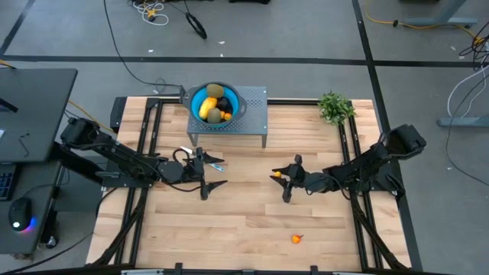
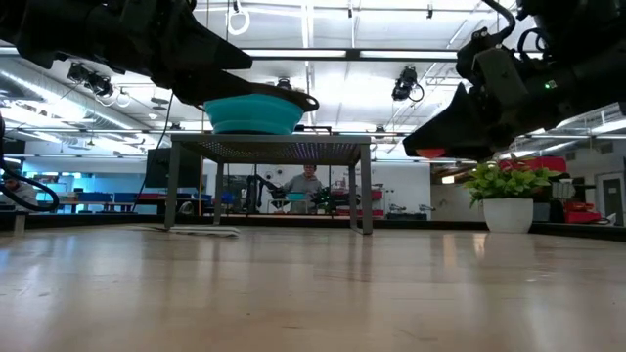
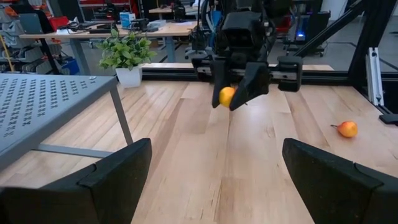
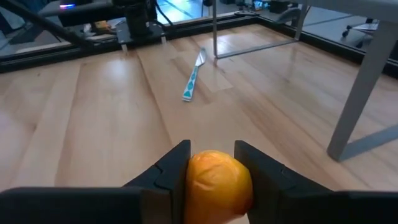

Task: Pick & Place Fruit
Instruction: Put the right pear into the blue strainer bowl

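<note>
Left gripper (image 1: 205, 177): over the table left of centre, fingers spread wide, holding nothing; waiting.
Bowl (image 1: 234, 104): blue, on the grey stand (image 1: 256, 114) at the table's far edge; holds a yellow oblong fruit (image 1: 208, 108), olive-brown ovals, one dark ball and small orange bits.
Knife (image 4: 193, 78): blue-handled, flat on the wood near the left gripper; not part of the job.
Right gripper (image 4: 212, 172): right of centre, raised off the table, fingers closed on an orange fruit (image 4: 217, 180).
Key relation: bowl lies up-table and to the left of the right gripper; the carry likely has to rise above the stand top.
Loose orange fruit (image 1: 296, 238): on the wood near the front edge, closer to the right arm.
Plant (image 1: 335, 107): far right corner, clear of the path.
</note>
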You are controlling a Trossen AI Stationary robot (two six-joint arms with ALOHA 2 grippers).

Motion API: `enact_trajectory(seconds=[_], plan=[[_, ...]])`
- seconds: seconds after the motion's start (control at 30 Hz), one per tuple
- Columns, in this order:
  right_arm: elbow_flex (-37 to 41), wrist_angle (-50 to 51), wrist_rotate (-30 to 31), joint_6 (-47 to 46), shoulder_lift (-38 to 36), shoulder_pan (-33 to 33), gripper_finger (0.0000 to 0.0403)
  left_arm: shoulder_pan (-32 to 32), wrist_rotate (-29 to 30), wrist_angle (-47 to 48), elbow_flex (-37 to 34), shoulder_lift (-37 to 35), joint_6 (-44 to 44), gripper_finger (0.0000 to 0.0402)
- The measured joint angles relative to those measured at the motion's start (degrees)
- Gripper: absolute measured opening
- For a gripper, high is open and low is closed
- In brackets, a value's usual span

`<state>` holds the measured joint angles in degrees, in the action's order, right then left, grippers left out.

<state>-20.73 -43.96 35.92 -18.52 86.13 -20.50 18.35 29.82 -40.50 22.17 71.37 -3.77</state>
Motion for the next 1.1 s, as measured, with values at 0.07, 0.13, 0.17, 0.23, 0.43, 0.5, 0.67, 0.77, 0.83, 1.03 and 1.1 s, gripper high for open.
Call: enact_trajectory(seconds=[0.07,0.13,0.17,0.23,0.43,0.5,0.67,0.77,0.83,1.03,1.1], plan=[[0.0,0.0,0.0,0.0,0.0,0.4,0.0124,0.0,0.0,0.0,0.0,0.0,-0.1,0.0372],[-0.4,0.0,-0.1,-0.1,0.0,0.6,0.0124,0.0,-0.1,0.2,0.0,0.0,-0.1,0.0372],[-0.6,0.0,-0.1,0.0,0.0,0.6,0.0124,0.0,-0.3,0.2,0.0,0.0,-0.1,0.0372],[-1.4,0.0,-0.2,1.0,0.0,0.6,0.0124,0.0,-0.7,0.1,0.0,0.0,0.6,0.0372],[-3.4,0.0,-1.7,5.8,0.0,0.7,0.0124,0.0,-0.4,-0.1,0.0,0.0,2.8,0.0372],[-3.4,-0.1,-1.7,6.6,0.0,1.1,0.0124,0.0,0.3,-0.2,0.0,0.0,4.1,0.0372],[-3.4,3.5,-3.3,8.6,0.0,1.8,0.0124,-0.6,0.6,-0.2,0.0,0.0,6.1,0.0372],[-3.4,7.1,-7.7,9.8,-0.1,1.0,0.0128,-1.1,0.6,0.0,0.0,0.0,6.2,0.0372],[-3.4,7.6,-9.0,9.2,-0.3,-0.1,0.0133,-1.4,0.6,0.2,0.0,0.0,6.1,0.0372],[-3.4,6.0,-4.5,7.2,-1.9,-2.5,0.0126,-1.5,0.6,0.2,0.0,0.0,5.4,0.0372],[-3.4,5.6,-3.5,7.4,-2.4,-2.6,0.0122,-1.5,0.4,0.1,0.0,0.0,4.9,0.0372]])
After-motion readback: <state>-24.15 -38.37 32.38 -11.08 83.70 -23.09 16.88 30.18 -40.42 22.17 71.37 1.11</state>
